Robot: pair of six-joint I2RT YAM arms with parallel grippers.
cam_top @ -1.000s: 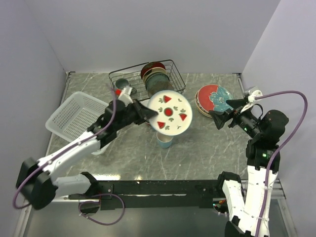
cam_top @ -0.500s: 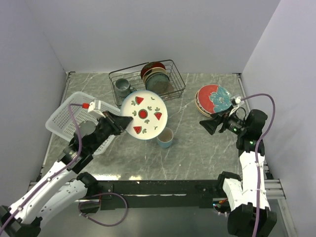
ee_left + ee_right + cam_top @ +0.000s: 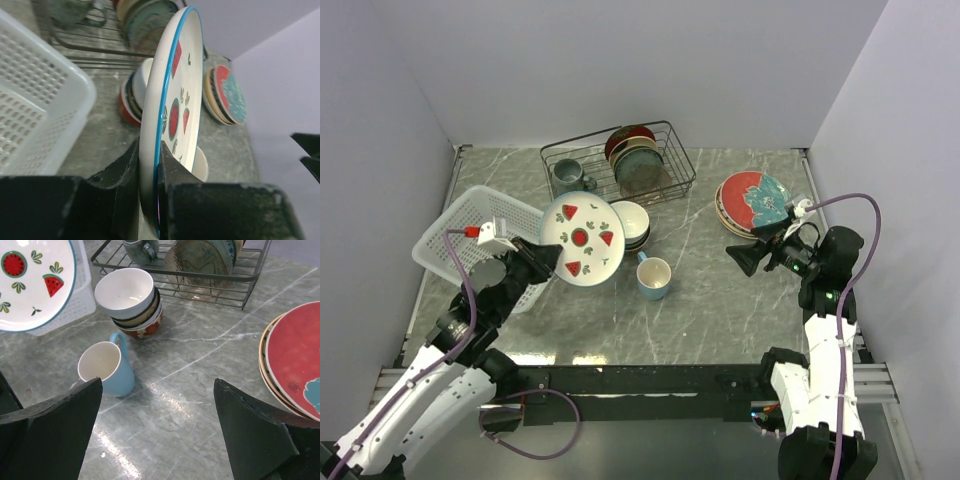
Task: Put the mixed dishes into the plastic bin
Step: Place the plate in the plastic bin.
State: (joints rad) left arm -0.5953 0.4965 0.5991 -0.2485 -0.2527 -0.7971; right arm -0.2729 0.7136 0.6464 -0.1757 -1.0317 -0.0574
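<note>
Left jaws clamp watermelon plate (image 3: 582, 240), beside plastic bin (image 3: 468, 216); right jaws agape

White-black arms (image 3: 420, 372), purple cables (image 3: 850, 196) (red tag (image 3: 472, 231), perhaps)

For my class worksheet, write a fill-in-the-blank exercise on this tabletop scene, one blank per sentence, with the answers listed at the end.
1. The left pincer is shut on the rim of a plate painted with ____ slices.
2. Next to the stack of bowls, the upright mug is light ____.
3. The right pincer holds nothing and its jaws are ____.
4. The black wire rack holds upright plates and a grey ____.

Answers: watermelon; blue; open; mug
</note>
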